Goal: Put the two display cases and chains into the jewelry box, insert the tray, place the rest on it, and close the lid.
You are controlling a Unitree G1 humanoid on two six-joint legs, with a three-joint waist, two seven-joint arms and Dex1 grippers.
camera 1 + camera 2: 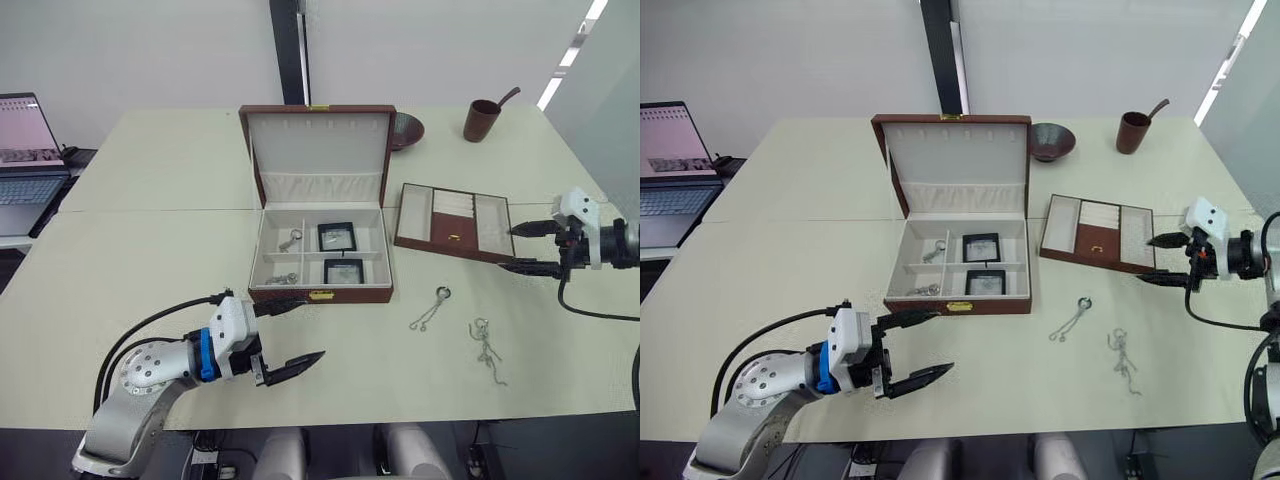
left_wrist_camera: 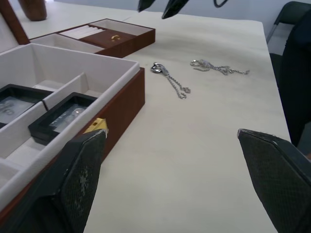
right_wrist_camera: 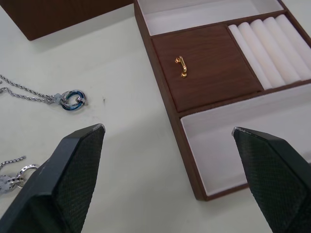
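Jewelry box, brown leather-look with pale lining, stands lid-up mid-surface; two black-framed display cases and two chains lie in its compartments. Rectangular tray rests just right of it, tilted, long axis across. Two silvery necklaces lie on open surface before it. Left end effector and right end effector gape wide, empty.

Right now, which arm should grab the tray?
Right. The right gripper is open beside the tray, while the left gripper sits at the front of the jewelry box, farther off.
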